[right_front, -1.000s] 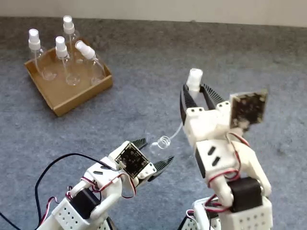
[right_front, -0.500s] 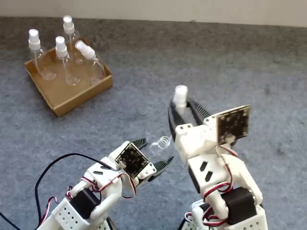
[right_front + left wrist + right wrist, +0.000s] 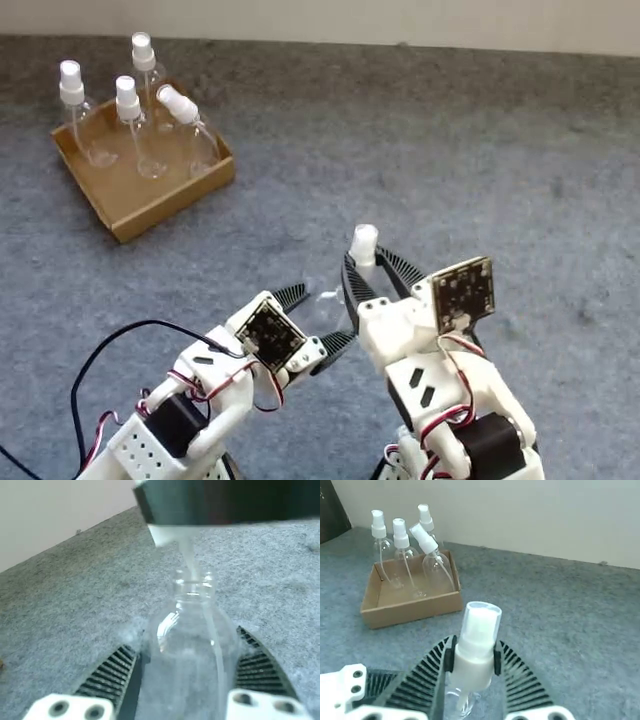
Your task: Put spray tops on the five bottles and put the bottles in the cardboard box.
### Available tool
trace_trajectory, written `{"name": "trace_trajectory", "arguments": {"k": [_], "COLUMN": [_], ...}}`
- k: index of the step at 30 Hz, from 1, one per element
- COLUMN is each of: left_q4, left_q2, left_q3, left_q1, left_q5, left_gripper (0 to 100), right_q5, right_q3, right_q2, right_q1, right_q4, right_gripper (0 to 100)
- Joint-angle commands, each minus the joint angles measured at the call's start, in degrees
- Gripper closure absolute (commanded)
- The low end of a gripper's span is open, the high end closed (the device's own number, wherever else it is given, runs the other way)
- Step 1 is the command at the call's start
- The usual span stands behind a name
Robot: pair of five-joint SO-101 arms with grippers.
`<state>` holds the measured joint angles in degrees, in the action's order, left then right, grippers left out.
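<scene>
Bottle (image 3: 190,645) at six o'clock above table, clenched in left pincer (image 3: 320,316), right pincer (image 3: 475,647) grasping spray top (image 3: 479,625) above its neck, tube inside, cardboard box (image 3: 172,205) with four capped bottles (image 3: 128,100) at ten o'clock.

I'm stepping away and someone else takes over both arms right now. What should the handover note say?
Left gripper: shut on the fifth bottle, neck uncapped.
Right gripper: shut on the spray top, held over that neck with its dip tube reaching into it, not yet seated.
Done: four capped bottles are in the cardboard box.
Left: seat the top on the fifth bottle, then put that bottle in the box.
</scene>
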<state>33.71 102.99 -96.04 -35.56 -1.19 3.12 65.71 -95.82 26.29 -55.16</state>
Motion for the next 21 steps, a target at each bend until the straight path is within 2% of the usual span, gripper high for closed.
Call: {"name": "trace_trajectory", "arguments": {"k": [1,6,12,21], "left_q4": [-1.8,-1.8,-1.8,-5.9], "left_q2": [0.7,0.7,0.7,0.7], "left_q3": [-0.9,-0.9,-0.9,-0.9], "left_q1": [1.7,2.1,2.5,9.4], "left_q5": [0.8,0.8,0.8,0.8], "left_gripper": [86,86,86,86], "right_q5": [-2.2,-5.1,-5.0,-5.2], "right_q3": [0.3,0.7,0.0,0.7], "right_q2": [-0.6,-0.7,-0.7,-0.7], "right_q1": [3.2,6.9,6.9,7.3], "right_q4": [-1.1,-3.1,-3.0,-3.0], "right_gripper": [95.0,83.7,83.6,83.6]}}
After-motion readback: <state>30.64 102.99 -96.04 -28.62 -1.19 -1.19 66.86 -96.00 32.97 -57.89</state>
